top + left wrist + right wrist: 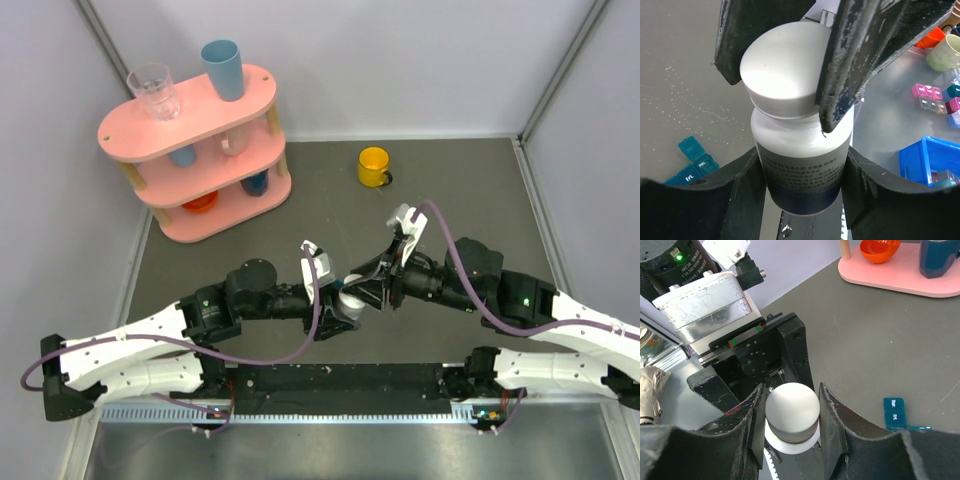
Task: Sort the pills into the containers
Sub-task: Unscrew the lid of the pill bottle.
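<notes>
1. The pink three-tier shelf (190, 140) stands at the far left of the grey table (470, 200), well apart from the work, so we see no hazard there.
2. The left gripper (802, 172) is closed partway around the body of the white pill bottle (800, 150), one finger on each side of the label, and holds it off the table at the middle.
3. The right gripper (791, 422) comes in from the opposite side. Its fingers are pinched on the ribbed white cap (791, 407), so the next step looks like unscrewing.
4. The bottle seems to be held roughly upright between the two arms. If the cap comes free like this, we judge that the pills should stay in the bottle.
5. The smooth bottle wall could also slip and turn with the cap, so the cap would never loosen.
6. The teal pill box (692, 162) lies on the table below the arms, not touching the bottle. It is not under the mouth, so any spill would likely miss it.
</notes>
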Robot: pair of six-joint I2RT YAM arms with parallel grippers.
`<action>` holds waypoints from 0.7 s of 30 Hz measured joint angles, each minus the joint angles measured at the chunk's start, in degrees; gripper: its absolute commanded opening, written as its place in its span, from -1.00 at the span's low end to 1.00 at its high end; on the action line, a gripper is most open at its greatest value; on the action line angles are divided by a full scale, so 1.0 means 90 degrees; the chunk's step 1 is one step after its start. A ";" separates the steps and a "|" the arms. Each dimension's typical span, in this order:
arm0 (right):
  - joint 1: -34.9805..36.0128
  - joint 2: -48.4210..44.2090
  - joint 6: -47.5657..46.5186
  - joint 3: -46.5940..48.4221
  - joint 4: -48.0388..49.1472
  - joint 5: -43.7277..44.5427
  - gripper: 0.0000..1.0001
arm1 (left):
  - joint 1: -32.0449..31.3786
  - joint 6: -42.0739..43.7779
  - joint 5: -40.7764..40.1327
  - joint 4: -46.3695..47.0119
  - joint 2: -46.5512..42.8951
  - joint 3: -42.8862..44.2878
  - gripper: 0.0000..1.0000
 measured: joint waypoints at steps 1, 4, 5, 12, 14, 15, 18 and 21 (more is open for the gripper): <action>0.0000 0.0000 -0.0007 0.0000 -0.0012 0.0019 -1.00 | 0.0000 0.0000 0.0000 0.0002 -0.0005 0.0000 -1.00; 0.0000 -0.0002 -0.0007 0.0000 -0.0058 0.0046 -1.00 | 0.0007 -0.0002 -0.0007 -0.0022 -0.0029 0.0002 -1.00; 0.0000 -0.0002 -0.0007 0.0000 -0.0058 0.0049 -1.00 | 0.0007 -0.0005 -0.0010 -0.0027 -0.0044 0.0002 -1.00; 0.0000 -0.0015 0.0002 0.0000 -0.0036 0.0058 -1.00 | 0.0012 -0.0019 -0.0039 -0.0070 -0.0126 0.0002 -1.00; 0.0000 -0.0027 0.0015 -0.0002 -0.0015 0.0070 -1.00 | 0.0012 -0.0027 -0.0061 -0.0070 -0.0160 0.0002 -1.00; 0.0000 -0.0036 0.0019 -0.0002 -0.0002 0.0080 -1.00 | 0.0012 -0.0027 -0.0070 -0.0068 -0.0177 0.0002 -1.00; 0.0000 -0.0075 0.0066 -0.0002 0.0032 0.0107 -1.00 | 0.0012 -0.0039 -0.0104 -0.0061 -0.0250 0.0002 -1.00; 0.0000 -0.0095 0.0126 -0.0010 0.0095 0.0141 -1.00 | 0.0012 -0.0070 -0.0155 -0.0024 -0.0330 -0.0002 -1.00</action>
